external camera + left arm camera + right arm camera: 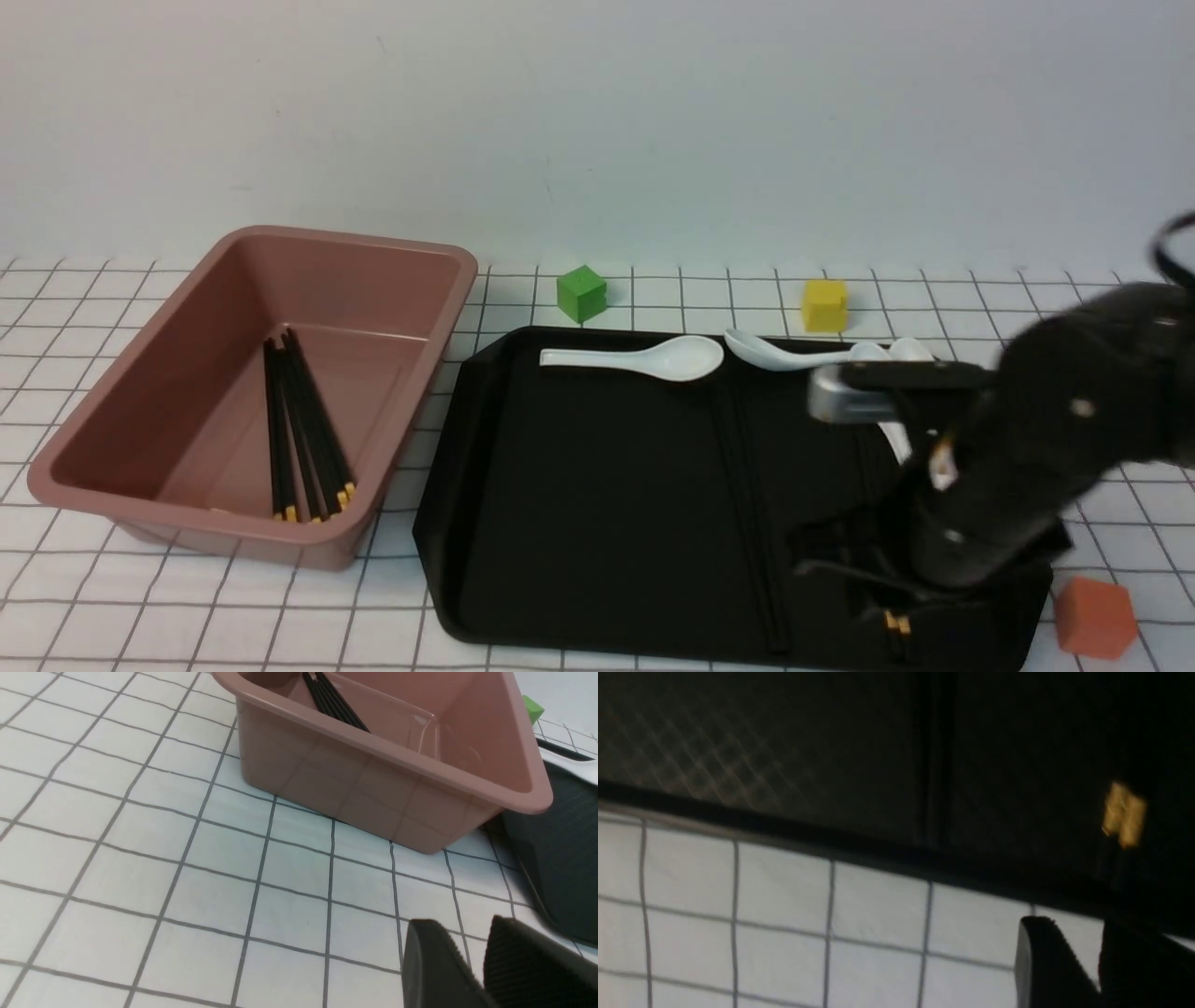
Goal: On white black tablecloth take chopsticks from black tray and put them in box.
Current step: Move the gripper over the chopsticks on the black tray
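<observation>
On the black tray (607,523), gold-banded chopsticks (896,623) just under the right pincer (873,597), grip state unclear.

Both arms low, jaws nearly closed

Tray (597,504) matt blk – box (168,392) smooth glossy plastic.

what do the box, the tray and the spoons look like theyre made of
The box looks like moulded plastic: pinkish-brown, faintly glossy, with rounded corners and a rolled rim. The tray looks like matte black plastic, though coated metal is possible; the right wrist view shows a fine crosshatch texture. The spoons look like glazed white ceramic, smooth and shiny, or possibly melamine.
</observation>
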